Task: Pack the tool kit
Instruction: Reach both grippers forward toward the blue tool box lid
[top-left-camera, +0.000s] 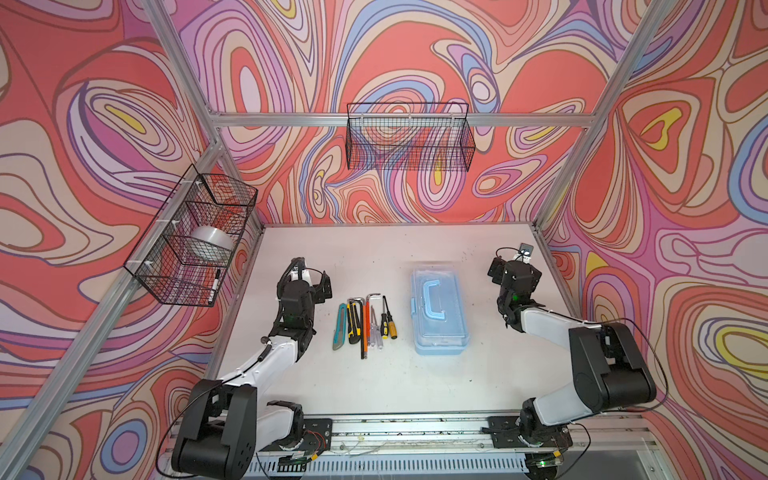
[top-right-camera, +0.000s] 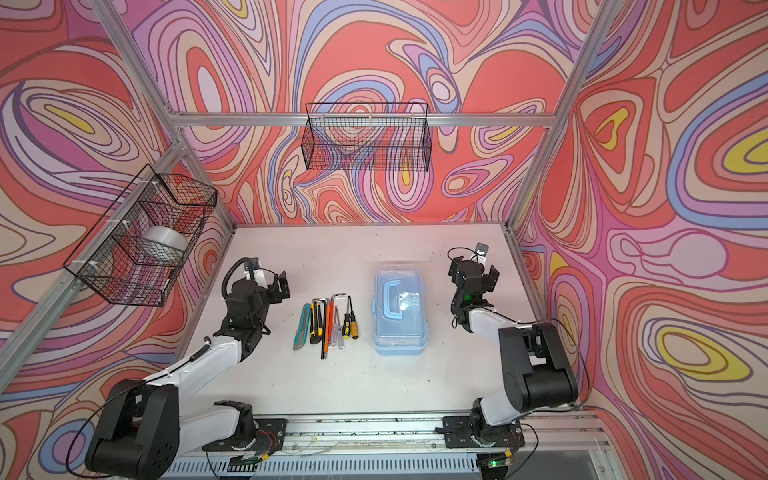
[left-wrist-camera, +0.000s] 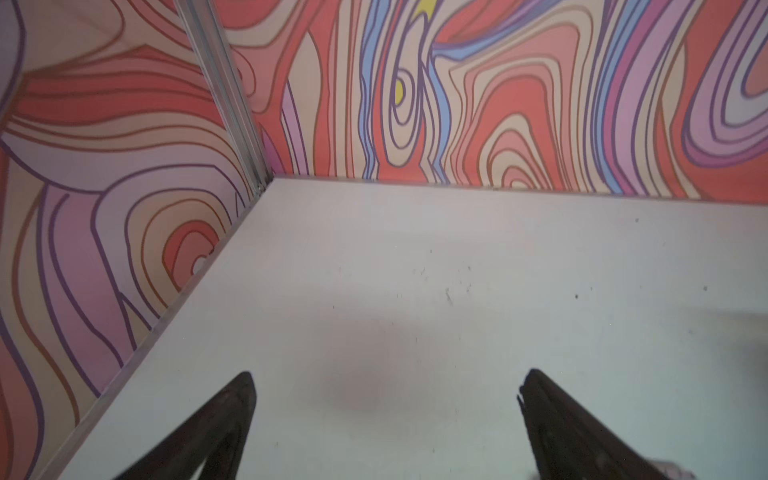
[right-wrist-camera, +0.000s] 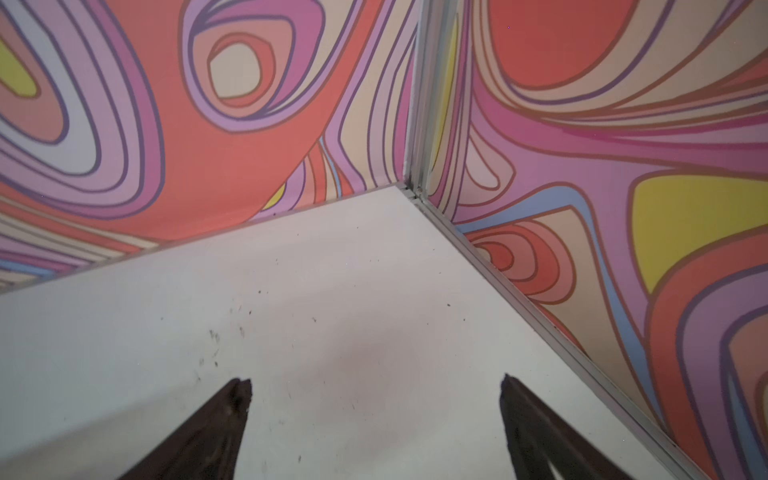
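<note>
In both top views the tool kit (top-left-camera: 439, 309) (top-right-camera: 398, 311), a light-blue box with a clear lid and blue handle, lies shut at mid-table. To its left several tools lie in a row: a teal utility knife (top-left-camera: 340, 326), a yellow-black utility knife (top-left-camera: 354, 326), hex keys (top-left-camera: 372, 297), an orange stick (top-left-camera: 365, 328) and screwdrivers (top-left-camera: 390, 322). My left gripper (top-left-camera: 311, 279) (left-wrist-camera: 386, 386) hovers open left of the tools. Right of the box, my right gripper (top-left-camera: 515, 268) (right-wrist-camera: 376, 386) is open too. Both wrist views show only bare table between the fingers.
A black wire basket (top-left-camera: 409, 137) hangs on the back wall. Another wire basket (top-left-camera: 193, 237) on the left wall holds a tape roll (top-left-camera: 210, 243) and a marker (top-left-camera: 215, 284). The white table (top-left-camera: 374, 257) is walled on three sides. A small grey tag (top-left-camera: 524, 249) sits on my right gripper.
</note>
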